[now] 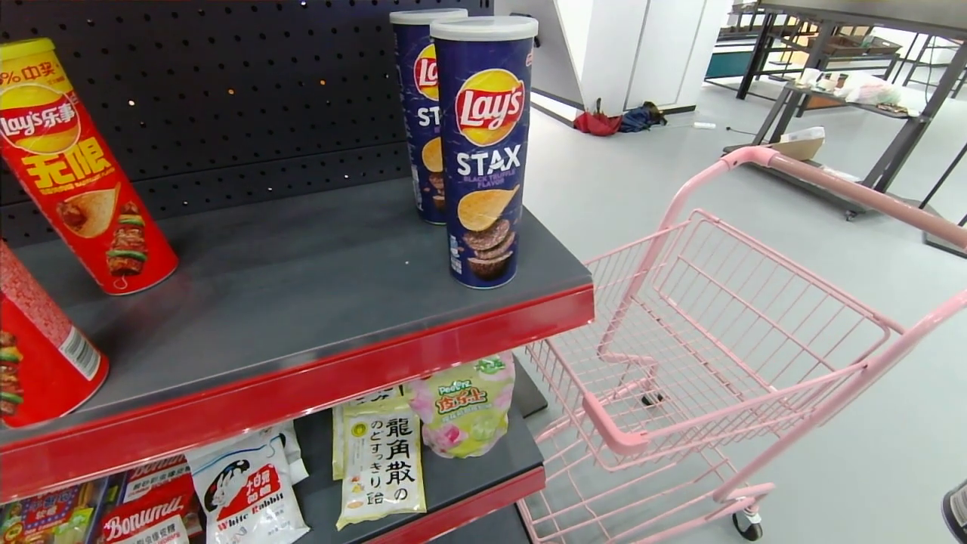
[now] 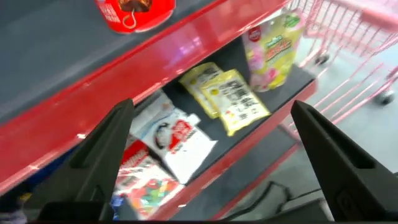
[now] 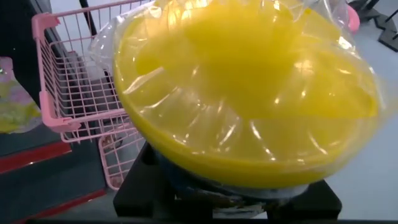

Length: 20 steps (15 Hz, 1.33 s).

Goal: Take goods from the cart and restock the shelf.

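Yellow lid under a crinkled clear film: that is most of what shows of the can in the right wrist view, with a sliver of dark body below the lid

The lid end faces the wrist camera, so the long axis runs straight away from it. Can't tell its tilt against the floor

Right gripper is clamped on the can body, black fingers on either side. The can is off the ground over grey floor, with the pink cart just behind it and the red edge of the lower shelf to one side

Left gripper is spread wide and holds nothing, in front of the lower shelf's bags

Around:
- shelf: grey deck, red front lip
- blue cans: two, upright, one behind the other at the end by the cart
- red cans: two at the far left end, well apart from the blue ones
- cart stands just beside that shelf end, its front rim near the lower shelf
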Motion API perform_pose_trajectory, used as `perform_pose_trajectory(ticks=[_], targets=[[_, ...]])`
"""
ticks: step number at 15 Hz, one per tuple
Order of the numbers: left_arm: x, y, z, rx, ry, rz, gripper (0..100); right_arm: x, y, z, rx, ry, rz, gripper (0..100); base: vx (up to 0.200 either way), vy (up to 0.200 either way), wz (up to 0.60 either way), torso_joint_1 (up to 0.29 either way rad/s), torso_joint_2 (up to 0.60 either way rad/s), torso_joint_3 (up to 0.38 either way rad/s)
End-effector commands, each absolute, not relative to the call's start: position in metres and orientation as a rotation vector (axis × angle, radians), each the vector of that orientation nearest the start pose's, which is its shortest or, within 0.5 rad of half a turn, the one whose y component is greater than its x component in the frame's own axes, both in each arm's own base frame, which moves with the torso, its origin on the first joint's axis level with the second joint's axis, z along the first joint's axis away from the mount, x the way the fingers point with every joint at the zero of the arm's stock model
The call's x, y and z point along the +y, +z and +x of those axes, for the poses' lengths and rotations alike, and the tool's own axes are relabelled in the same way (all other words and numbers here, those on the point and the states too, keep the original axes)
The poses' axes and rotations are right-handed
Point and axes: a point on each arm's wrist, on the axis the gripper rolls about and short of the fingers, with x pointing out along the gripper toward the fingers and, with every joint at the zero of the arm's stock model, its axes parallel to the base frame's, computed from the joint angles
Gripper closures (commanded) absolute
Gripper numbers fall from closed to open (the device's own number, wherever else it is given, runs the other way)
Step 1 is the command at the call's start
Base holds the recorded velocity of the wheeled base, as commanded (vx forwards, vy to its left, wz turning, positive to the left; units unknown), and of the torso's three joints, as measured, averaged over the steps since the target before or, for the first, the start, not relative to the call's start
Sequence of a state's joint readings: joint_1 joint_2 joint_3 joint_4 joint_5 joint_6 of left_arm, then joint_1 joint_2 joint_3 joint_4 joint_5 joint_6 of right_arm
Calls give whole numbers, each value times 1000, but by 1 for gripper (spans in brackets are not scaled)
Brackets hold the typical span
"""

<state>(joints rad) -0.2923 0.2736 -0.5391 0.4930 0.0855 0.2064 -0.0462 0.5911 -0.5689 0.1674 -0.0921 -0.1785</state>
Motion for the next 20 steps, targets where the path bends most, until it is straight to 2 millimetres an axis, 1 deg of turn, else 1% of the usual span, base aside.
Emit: perform_pose_trajectory(ticks=[1, 5, 8, 16, 20], targets=[[13, 179, -36, 209, -207, 270, 0, -3, 212, 22, 198, -121, -183, 100, 0, 0, 0, 0, 0, 0], [14, 178, -40, 188, -199, 271, 0, -3, 203, 20, 213, -119, -185, 100, 0, 0, 0, 0, 0, 0], [15, 178, -40, 183, -200, 271, 0, -3, 201, 20, 218, -117, -187, 100, 200, 0, 0, -2, 2, 4], [16, 176, -44, 164, -200, 268, 0, -3, 200, 21, 221, -116, -190, 100, 0, 0, 0, 0, 0, 0], [16, 175, -44, 166, -200, 271, 0, -3, 200, 20, 222, -116, -190, 100, -200, 0, 0, 8, 0, 1]])
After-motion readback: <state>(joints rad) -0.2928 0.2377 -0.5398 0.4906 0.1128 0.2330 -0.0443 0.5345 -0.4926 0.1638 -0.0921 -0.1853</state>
